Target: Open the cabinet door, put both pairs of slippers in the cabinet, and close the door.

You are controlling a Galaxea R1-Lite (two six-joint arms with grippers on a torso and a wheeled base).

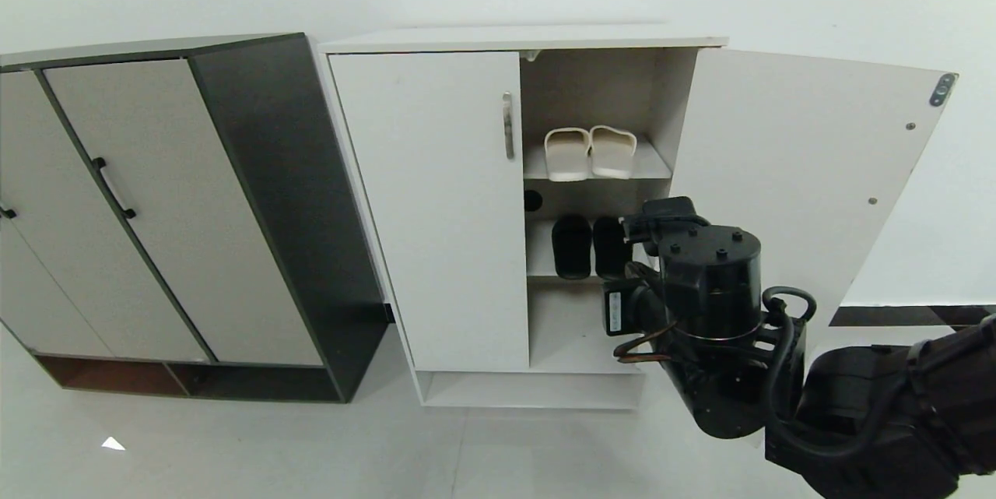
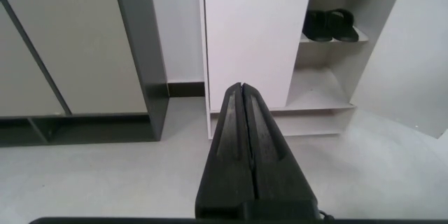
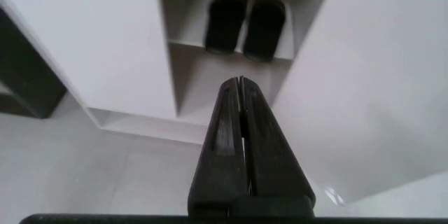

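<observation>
Right gripper (image 3: 241, 80): I'm seeing its fingers pressed together, hanging just before the open compartment.
Left gripper (image 2: 241, 86): fingers likewise pressed together, hanging well back from the cabinet (image 1: 513, 38).
Open door (image 1: 794, 172): standing upright to the right of my right gripper (the nearer arm).
Slippers: black pair (image 1: 591, 246) sitting on the middle shelf, white pair (image 1: 590, 152) above.
Hidden: the door's outer face is facing away, so I'm not making out a handle.
</observation>
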